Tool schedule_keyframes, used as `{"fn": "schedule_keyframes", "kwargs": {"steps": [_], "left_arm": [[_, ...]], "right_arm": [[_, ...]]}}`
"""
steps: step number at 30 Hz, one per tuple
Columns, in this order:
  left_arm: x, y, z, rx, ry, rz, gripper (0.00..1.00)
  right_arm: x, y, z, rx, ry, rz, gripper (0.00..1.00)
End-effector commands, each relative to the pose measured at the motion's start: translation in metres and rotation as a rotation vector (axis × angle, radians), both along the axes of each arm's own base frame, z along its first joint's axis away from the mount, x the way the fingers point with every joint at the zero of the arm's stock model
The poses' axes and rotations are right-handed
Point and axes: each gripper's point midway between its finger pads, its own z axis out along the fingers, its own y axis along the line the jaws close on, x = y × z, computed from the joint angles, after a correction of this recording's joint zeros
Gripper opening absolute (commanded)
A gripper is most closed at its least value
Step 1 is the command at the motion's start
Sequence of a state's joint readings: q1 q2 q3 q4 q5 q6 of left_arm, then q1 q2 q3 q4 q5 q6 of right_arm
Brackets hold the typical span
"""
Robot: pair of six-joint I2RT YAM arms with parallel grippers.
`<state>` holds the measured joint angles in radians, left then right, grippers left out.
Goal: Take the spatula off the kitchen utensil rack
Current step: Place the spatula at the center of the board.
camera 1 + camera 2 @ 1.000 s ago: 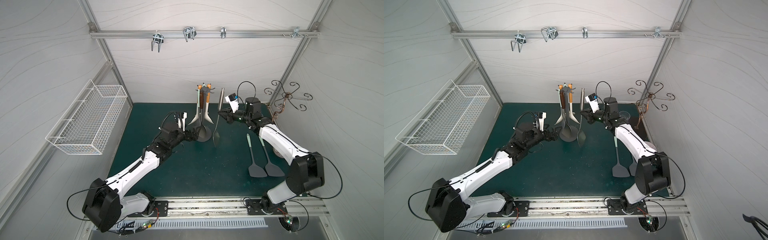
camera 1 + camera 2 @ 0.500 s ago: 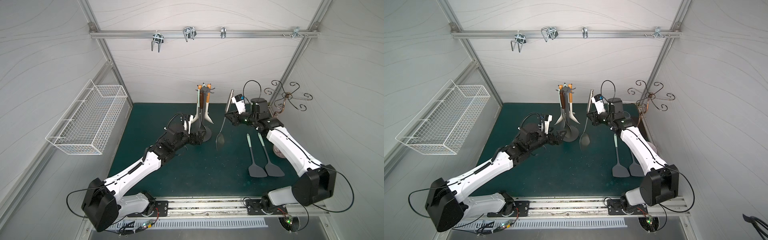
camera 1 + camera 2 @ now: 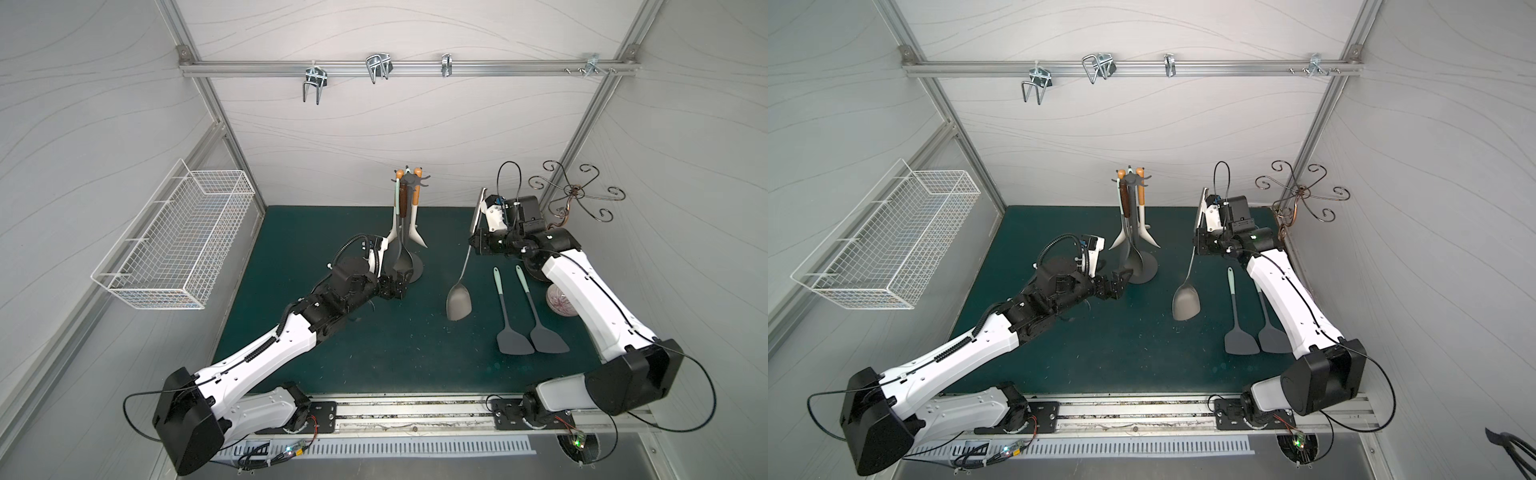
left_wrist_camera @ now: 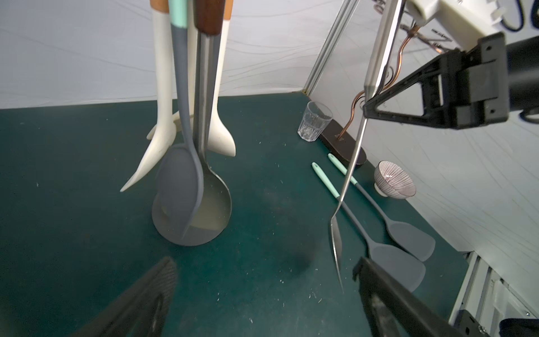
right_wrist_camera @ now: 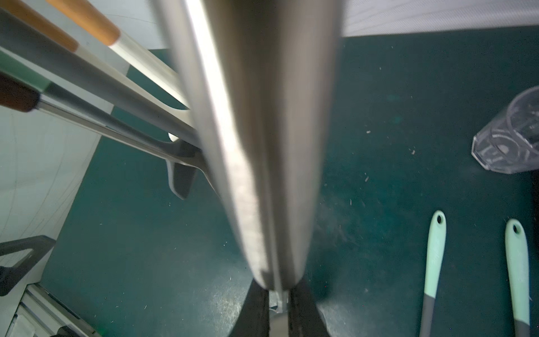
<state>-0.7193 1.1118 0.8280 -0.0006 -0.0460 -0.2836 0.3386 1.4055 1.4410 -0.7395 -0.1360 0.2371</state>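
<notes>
Bowl (image 4: 394, 182), glass (image 4: 314, 121), grey turners (image 4: 397, 260) sit near spatula (image 3: 459, 301).

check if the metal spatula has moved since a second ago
Yes. Clamped in the shut right gripper, the metal spatula has moved away from the kitchen utensil rack, toward the two grey spatulas.

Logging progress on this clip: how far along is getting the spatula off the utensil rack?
Done: the steel spatula is off the kitchen utensil rack, hanging blade-down beside it. In hand: the right hand grips its handle; the left hand is open by the rack's base. Left: probably only setting it down, perhaps near the two grey spatulas lying on the mat.
</notes>
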Motion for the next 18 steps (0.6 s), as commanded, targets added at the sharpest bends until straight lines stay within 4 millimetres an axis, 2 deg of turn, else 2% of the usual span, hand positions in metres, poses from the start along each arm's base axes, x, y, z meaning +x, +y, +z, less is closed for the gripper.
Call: {"fn": "schedule_keyframes", "kwargs": {"steps": [1, 5, 9, 18], "left_arm": [[-0.005, 0.006, 0.002, 0.02, -0.058, 0.025, 1.0], [-0.013, 0.007, -0.005, 0.046, -0.089, 0.025, 1.0], [-0.012, 0.006, -0.016, 0.054, -0.093, 0.018, 1.0], [-0.012, 0.008, -0.041, 0.108, -0.094, 0.014, 1.0]], "right_arm": [[-0.009, -0.02, -0.011, -0.07, 0.085, -0.08, 0.0], [-0.013, -0.028, -0.024, -0.118, 0.141, -0.096, 0.0], [-0.015, -0.033, -0.038, -0.163, 0.206, -0.105, 0.0], [-0.015, -0.031, -0.079, -0.212, 0.358, -0.1, 0.0]]}}
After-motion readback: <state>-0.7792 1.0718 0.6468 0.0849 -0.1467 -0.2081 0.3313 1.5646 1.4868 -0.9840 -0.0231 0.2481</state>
